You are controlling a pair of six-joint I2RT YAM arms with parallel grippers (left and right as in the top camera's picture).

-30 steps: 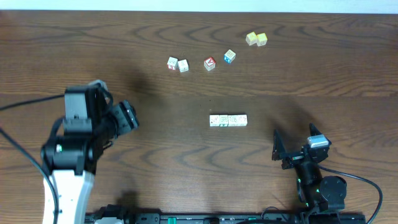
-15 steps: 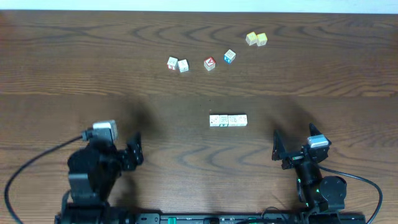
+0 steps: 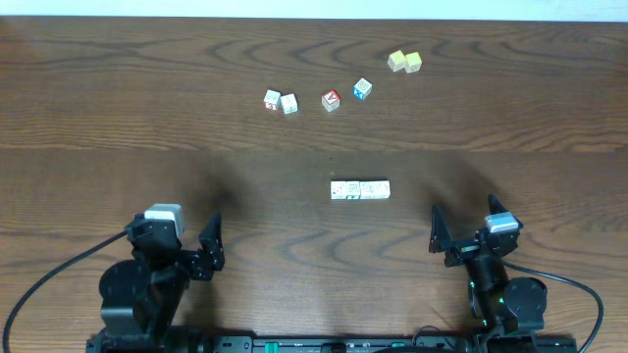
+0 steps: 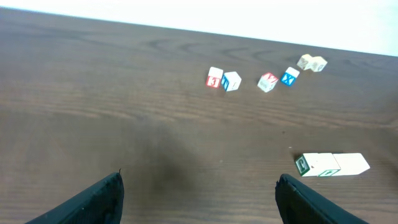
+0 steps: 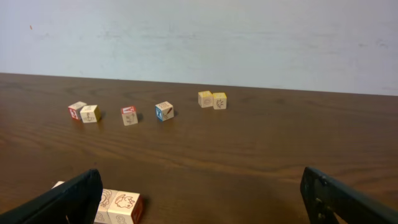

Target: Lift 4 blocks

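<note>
**A:** Where do we find the blocks?

**B:** The blocks (image 3: 360,189) lie mid-frame in the overhead view. They are pale wooden cubes set end to end in one straight row, their faces touching, some with green print. Under them is the dark, grained table (image 3: 118,98).

**A:** And the grippers?

**B:** We see the left gripper (image 4: 198,202) and the right gripper (image 5: 205,202) both spread wide and holding nothing. Both sit low in the frame, well apart from the row.

**A:** What else do we see?

**B:** Toward the top there is a white pair (image 3: 280,101), a red cube (image 3: 331,100), a blue cube (image 3: 362,89), and a yellowish pair (image 3: 404,62) whose cubes touch.
</note>
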